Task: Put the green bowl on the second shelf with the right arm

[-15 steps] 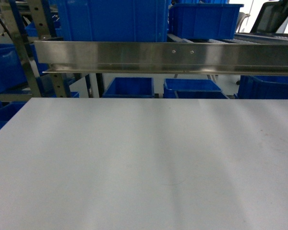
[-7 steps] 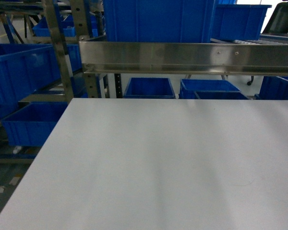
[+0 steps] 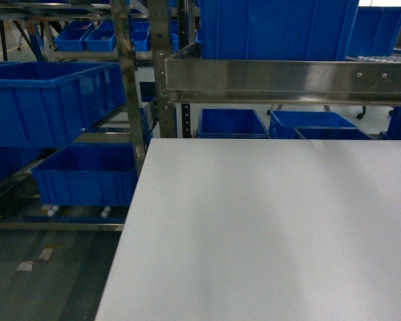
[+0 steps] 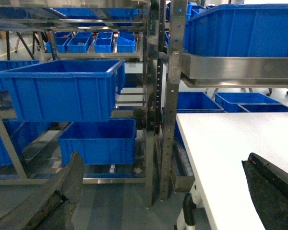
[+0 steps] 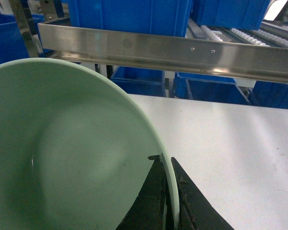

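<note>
In the right wrist view the pale green bowl (image 5: 62, 158) fills the lower left, held above the white tabletop (image 5: 230, 143). My right gripper (image 5: 165, 160) is shut on its rim, one black finger inside and one outside. Ahead and higher runs the steel front rail of the second shelf (image 5: 163, 50), bearing a large blue crate (image 5: 129, 14). The head view shows the same shelf rail (image 3: 287, 79) and crate (image 3: 277, 27), but neither bowl nor grippers. My left gripper (image 4: 163, 155) hangs open and empty over the table's left edge.
Steel rack uprights (image 3: 162, 67) stand at the table's back left corner. Left of the table, another rack holds big blue crates (image 3: 50, 93) over a lower crate (image 3: 87, 174). Grey floor (image 3: 47, 267) lies beyond the table's left edge. More blue crates (image 3: 232, 124) sit behind, under the shelf.
The head view has swung left: the shelf rail and table have slid right in the picture, and the table's left edge, the floor and the neighbouring rack have come into sight.
</note>
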Tool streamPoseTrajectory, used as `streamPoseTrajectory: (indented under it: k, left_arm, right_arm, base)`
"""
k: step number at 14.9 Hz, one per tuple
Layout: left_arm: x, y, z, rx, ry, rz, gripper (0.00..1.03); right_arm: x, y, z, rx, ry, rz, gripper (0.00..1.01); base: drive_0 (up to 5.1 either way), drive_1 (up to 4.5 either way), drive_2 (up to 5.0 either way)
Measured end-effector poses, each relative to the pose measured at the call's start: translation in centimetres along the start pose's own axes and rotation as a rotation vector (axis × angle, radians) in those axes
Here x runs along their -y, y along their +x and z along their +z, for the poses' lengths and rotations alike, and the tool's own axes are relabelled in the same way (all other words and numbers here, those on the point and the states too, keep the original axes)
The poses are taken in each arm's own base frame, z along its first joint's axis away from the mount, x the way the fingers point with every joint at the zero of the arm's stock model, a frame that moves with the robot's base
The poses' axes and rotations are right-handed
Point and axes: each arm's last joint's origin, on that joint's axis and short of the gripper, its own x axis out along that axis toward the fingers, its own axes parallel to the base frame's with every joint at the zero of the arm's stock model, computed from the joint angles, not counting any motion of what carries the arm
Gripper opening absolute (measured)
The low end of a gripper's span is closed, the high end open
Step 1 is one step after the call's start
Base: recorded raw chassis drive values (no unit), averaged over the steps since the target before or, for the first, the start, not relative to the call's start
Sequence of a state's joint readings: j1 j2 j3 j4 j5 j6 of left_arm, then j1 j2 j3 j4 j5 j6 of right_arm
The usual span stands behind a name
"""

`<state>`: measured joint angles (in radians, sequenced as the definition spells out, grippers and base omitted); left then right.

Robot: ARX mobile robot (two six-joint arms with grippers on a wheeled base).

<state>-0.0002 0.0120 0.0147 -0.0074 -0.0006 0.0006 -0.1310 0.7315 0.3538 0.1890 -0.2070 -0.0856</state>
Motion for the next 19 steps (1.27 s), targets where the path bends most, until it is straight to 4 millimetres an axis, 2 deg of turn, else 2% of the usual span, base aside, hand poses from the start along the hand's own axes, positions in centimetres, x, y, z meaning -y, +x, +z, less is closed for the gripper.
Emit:
streamPoseTrajectory:
  k: [19]
  left_arm:
    - [0.0,0.0,0.0,0.0,0.0,0.0,0.98]
  right_arm:
    - [-0.01,0.01,-0.04,-0.002,0.001,0.003,0.02]
  base:
    - [-5.0,2.43,2.4]
